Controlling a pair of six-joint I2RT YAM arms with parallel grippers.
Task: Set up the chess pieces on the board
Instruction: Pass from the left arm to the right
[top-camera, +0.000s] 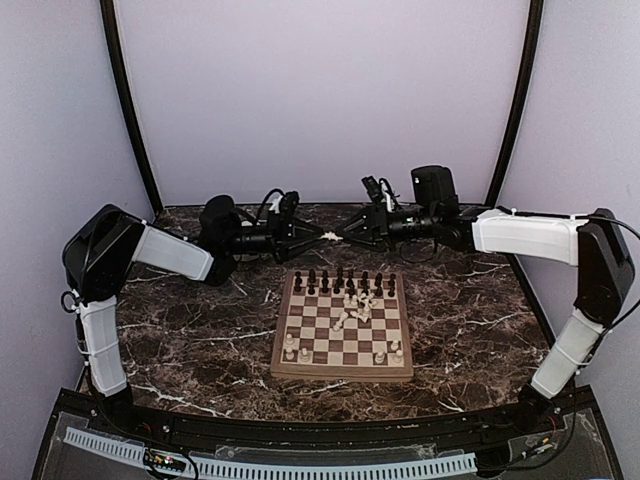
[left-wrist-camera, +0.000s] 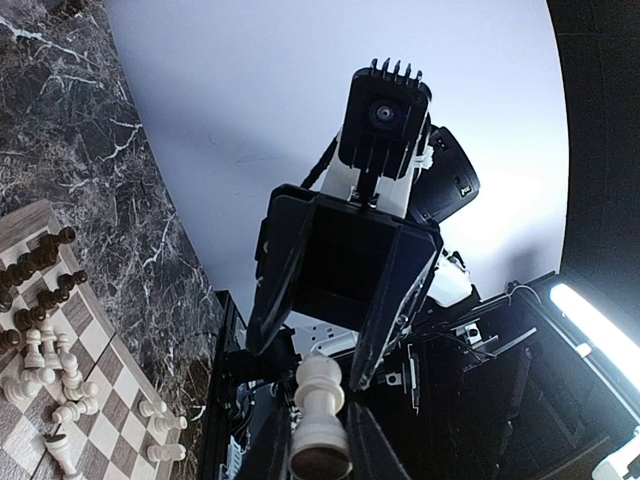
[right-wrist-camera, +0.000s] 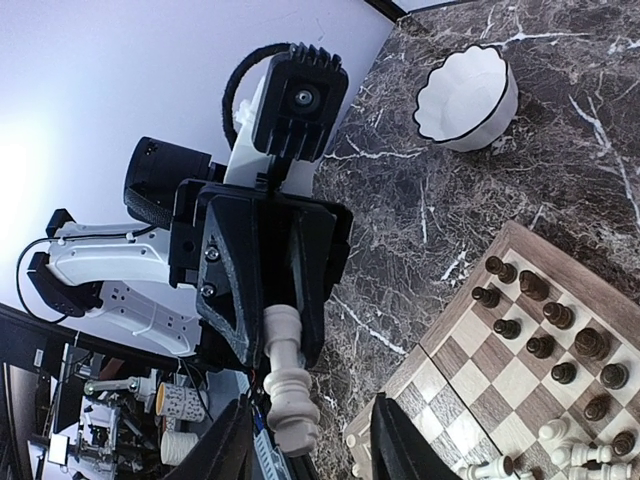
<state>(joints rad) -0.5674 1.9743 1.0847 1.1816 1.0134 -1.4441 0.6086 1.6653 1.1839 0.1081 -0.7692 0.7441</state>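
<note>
The board (top-camera: 340, 373) lies mid-table, and also shows in the left wrist view (left-wrist-camera: 105, 375) and the right wrist view (right-wrist-camera: 480, 390). Dark chess pieces (top-camera: 340, 282) stand in its far rows. Cream ones lie in a heap (top-camera: 355, 305), and a few stand in the near row (top-camera: 297, 349). My two grippers meet tip to tip above the board's far edge. The left gripper (top-camera: 318, 238) (left-wrist-camera: 320, 450) is shut on the base of a cream piece (left-wrist-camera: 320, 400) (right-wrist-camera: 287, 390). The right gripper (top-camera: 345, 232) (right-wrist-camera: 305, 440) is open, with its fingers on either side of the piece's head.
A white scalloped bowl (right-wrist-camera: 465, 95) stands on the dark marble table (top-camera: 200, 340) beyond the board's far corner. Both forearms stretch low across the back of the table. Pale walls close in the back and sides.
</note>
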